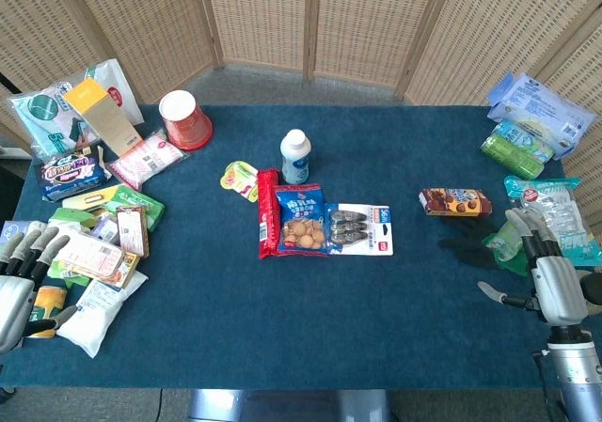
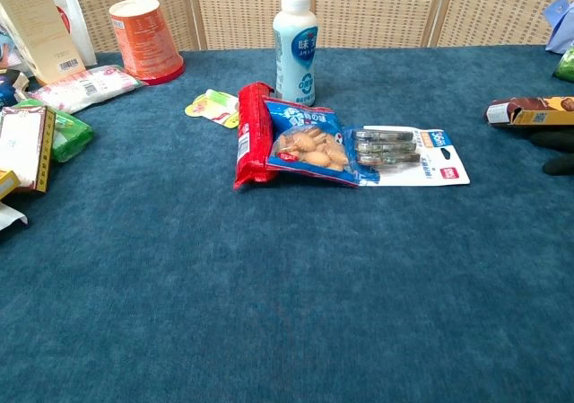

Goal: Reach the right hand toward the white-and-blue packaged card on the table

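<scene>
The white-and-blue packaged card (image 1: 361,228) (image 2: 405,156) lies flat near the table's middle, with dark clips under its clear blister. Its left edge is tucked under a blue biscuit bag (image 1: 303,219) (image 2: 308,143). My right hand (image 1: 544,264) hovers at the table's right edge, well to the right of the card, fingers spread and holding nothing. My left hand (image 1: 21,276) is at the far left edge, fingers apart and empty. Neither hand shows in the chest view.
A red packet (image 1: 268,212) and a white bottle (image 1: 295,155) sit beside the biscuit bag. A brown snack box (image 1: 455,201) lies between my right hand and the card. Several packets crowd the left side; green and blue packages sit at the right edge (image 1: 527,126).
</scene>
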Controlling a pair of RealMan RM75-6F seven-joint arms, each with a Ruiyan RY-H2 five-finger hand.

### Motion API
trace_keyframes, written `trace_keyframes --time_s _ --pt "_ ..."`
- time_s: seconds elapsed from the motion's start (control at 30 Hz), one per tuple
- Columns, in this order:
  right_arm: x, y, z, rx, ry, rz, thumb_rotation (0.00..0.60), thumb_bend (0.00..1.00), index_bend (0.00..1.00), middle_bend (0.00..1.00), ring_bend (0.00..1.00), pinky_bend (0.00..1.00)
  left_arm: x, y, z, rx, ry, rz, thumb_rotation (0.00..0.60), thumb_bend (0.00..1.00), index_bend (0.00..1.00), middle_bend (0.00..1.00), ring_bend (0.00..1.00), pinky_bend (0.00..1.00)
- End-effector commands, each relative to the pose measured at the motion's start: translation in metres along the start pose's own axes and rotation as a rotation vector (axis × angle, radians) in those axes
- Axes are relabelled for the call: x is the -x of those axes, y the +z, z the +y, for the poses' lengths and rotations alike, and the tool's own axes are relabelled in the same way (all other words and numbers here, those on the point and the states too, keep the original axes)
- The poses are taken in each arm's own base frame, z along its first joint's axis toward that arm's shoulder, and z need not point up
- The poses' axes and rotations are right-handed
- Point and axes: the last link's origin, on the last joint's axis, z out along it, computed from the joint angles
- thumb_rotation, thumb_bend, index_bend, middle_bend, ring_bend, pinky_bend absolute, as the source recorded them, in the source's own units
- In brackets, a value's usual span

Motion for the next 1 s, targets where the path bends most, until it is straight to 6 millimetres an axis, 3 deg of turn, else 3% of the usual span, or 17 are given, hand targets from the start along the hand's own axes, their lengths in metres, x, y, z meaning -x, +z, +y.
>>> trace_keyframes --time_s 0.03,0.23,0.37,0.63,0.8,1.0 --pt "0.0 0.0 0.0 0.0 0.0 -0.002 0.6 0.0 0.0 0.0 0.0 0.0 0.0 -0.001 0.001 0.002 0.006 0.003 0.6 0.0 0.1 0.0 0.0 0.0" --pt "0.009 0.001 -0.003 -0.007 -0.007 -0.05 0.6 0.0 0.0 0.0 0.0 0.0 0.001 -0.003 0.004 0.005 0.007 0.001 0.6 0.0 0.1 0.0 0.0 0.0" --pt "0.023 0.013 -0.018 -0.033 -0.018 -0.129 0.6 0.0 0.0 0.0 0.0 0.0 0.001 -0.002 0.004 0.006 0.011 0.0 0.6 0.0 0.1 0.0 0.0 0.0" --pt "0.064 0.065 -0.074 -0.12 -0.013 -0.344 0.6 0.0 0.0 0.0 0.0 0.0 0.003 0.0 0.002 -0.009 0.013 -0.006 0.6 0.0 0.1 0.0 0.0 0.0" --pt "0.087 0.1 -0.095 -0.125 -0.072 -0.428 0.6 0.0 0.0 0.0 0.0 0.0 0.002 0.001 -0.001 -0.021 0.012 -0.001 0.6 0.0 0.1 0.0 0.0 0.0" --pt "0.112 0.126 -0.114 -0.12 -0.129 -0.476 0.6 0.0 0.0 0.0 0.0 0.0 0.002 0.004 -0.004 -0.037 0.012 -0.003 0.6 0.0 0.1 0.0 0.0 0.0"
